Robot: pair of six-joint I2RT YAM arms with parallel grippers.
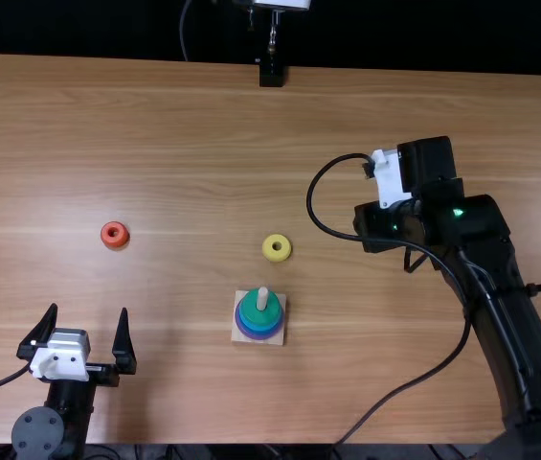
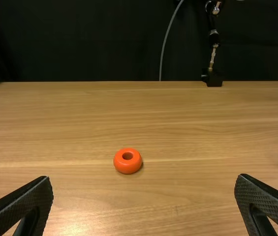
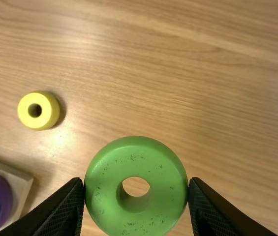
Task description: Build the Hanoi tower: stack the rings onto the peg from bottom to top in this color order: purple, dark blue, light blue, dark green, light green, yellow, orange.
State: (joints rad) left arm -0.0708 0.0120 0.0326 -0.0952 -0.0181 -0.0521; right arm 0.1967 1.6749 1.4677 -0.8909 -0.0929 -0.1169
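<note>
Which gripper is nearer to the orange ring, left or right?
Left. The left gripper sits open between the orange ring and the table's near edge; the right gripper, holding the light green ring, is far off rightward, past the yellow ring.

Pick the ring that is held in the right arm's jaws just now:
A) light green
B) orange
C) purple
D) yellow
A: the right wrist view shows the light green ring gripped edge to edge between the right arm's jaws, while the yellow ring lies on the table.
</note>
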